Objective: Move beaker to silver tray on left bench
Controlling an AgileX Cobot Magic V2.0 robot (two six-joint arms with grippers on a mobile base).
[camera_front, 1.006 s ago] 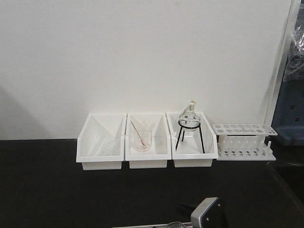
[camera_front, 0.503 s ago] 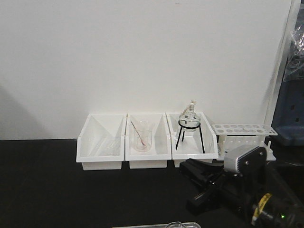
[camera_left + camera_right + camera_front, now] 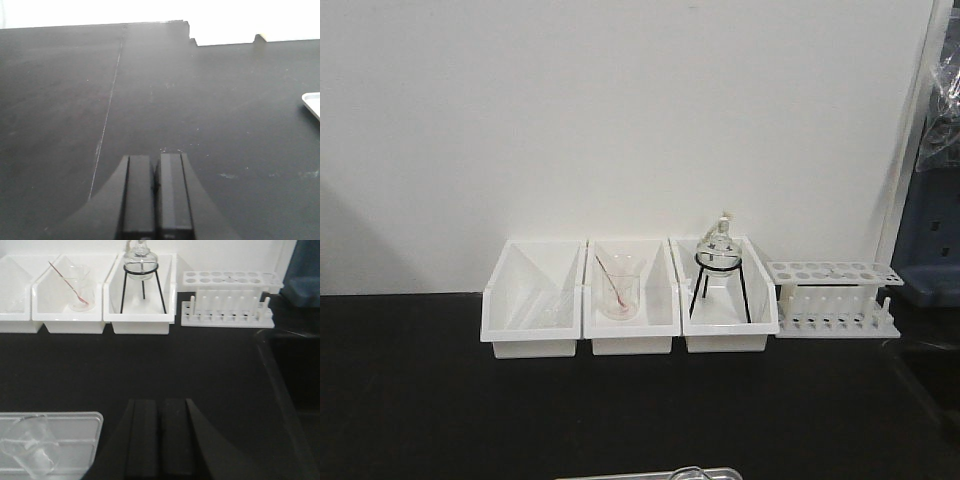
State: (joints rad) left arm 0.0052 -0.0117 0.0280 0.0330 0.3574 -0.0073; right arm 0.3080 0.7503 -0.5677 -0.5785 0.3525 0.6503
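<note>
The small clear beaker [image 3: 27, 445] sits in the silver tray [image 3: 75, 422] at the lower left of the right wrist view. Its rim [image 3: 688, 472] and the tray's far edge [image 3: 620, 477] just show at the bottom of the front view. My right gripper [image 3: 159, 402] is shut and empty, over the black benchtop [image 3: 200, 365] just right of the tray. My left gripper [image 3: 156, 157] is shut and empty over bare black benchtop. A corner of the tray [image 3: 312, 102] shows at its far right. Neither gripper shows in the front view.
Three white bins [image 3: 532, 300] stand along the back wall. The middle one holds a beaker with a reddish rod [image 3: 618, 290], the right one a round flask on a black tripod [image 3: 720, 262]. A white test tube rack [image 3: 835, 297] stands beside them. A black sink [image 3: 295, 365] lies at the right.
The right arm, which rose into the front view at the lower right half a second ago, has left that view. The beaker's rim and the tray stay at the bottom edge.
</note>
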